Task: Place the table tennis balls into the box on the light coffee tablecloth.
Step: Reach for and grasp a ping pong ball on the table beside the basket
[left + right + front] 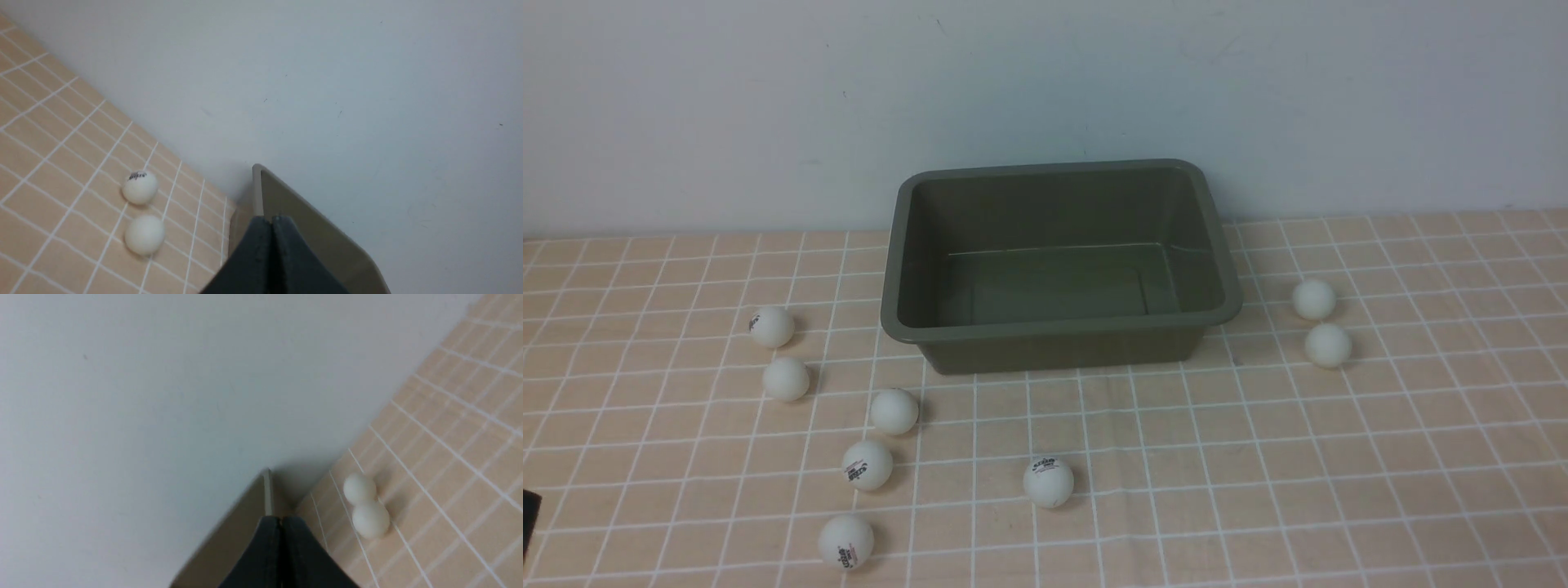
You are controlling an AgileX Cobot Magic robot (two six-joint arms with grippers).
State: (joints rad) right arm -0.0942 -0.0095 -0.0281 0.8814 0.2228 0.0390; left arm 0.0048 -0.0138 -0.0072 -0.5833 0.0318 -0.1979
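The dark left gripper (271, 222) and right gripper (281, 522) are seen pressed together, with nothing held. The olive-green rectangular plastic box (1054, 328) is seen empty. Eight small white matte balls (1049, 482) are scattered around it on the peach-beige gridded tablecloth (1258, 457).

Left gripper (272, 222): closed, dark jaws pressed flat together, tips touching.
Right gripper (281, 522): closed, dark jaws pressed flat together, tips touching.
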